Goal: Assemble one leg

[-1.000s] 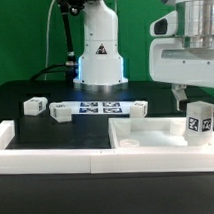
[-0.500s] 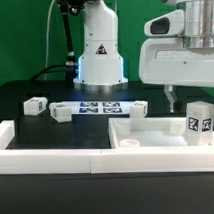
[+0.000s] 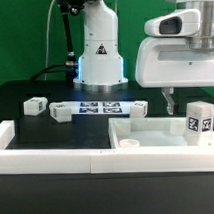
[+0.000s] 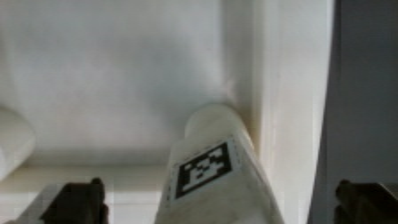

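One leg [image 3: 200,120], a short white post with square tags, stands upright inside the large white panel [image 3: 156,135] at the exterior view's right. My gripper [image 3: 193,96] hangs just above it, open and empty; one dark finger [image 3: 170,98] shows to the leg's left. In the wrist view the leg [image 4: 210,160] rises between my two spread fingertips [image 4: 80,203], touching neither, with my gripper [image 4: 222,205] centred over it. A second leg [image 3: 35,105] lies on the black table at the left.
The marker board [image 3: 95,108] lies mid-table in front of the arm's white base [image 3: 99,50]. A long white rail [image 3: 56,149] runs along the front, with a raised end at the left. The panel has raised walls.
My gripper has shifted a little toward the exterior view's left and turned. The upright leg has stayed where it stands.
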